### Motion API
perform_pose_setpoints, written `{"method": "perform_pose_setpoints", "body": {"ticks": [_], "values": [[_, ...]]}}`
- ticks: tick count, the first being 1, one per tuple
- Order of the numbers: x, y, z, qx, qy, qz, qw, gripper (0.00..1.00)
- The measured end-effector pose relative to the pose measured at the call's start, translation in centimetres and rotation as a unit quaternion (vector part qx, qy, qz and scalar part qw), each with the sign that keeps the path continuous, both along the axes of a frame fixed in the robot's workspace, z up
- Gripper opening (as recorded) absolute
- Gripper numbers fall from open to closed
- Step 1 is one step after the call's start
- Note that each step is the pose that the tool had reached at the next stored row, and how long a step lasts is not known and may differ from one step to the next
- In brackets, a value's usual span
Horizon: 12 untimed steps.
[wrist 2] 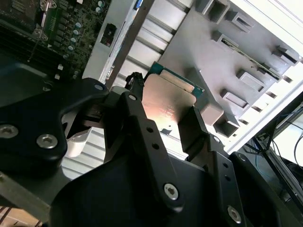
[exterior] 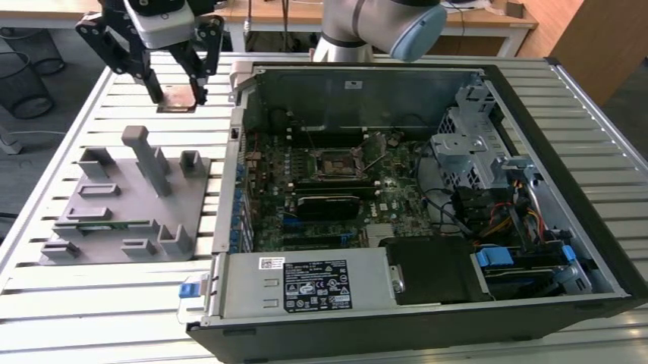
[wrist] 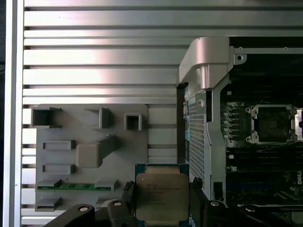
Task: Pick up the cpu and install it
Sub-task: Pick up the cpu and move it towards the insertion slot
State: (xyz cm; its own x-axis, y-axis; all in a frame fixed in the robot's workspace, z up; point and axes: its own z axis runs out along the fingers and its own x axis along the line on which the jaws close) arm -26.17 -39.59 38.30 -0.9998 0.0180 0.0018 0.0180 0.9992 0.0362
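Claw clenched on cpu edges, chip held flat above bench, near grey fixture, beside case on the exterior view's left.

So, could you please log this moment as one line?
gripper: shut on cpu | cpu: held over table, outside case | stage: not yet installed
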Motion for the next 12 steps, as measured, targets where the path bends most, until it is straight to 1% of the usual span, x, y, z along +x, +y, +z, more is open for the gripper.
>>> {"method": "perform_pose_setpoints", "body": {"ticks": [12], "values": [[3.1,0.0,0.0,0.0,0.0,0.0,1.0,0.54]]}}
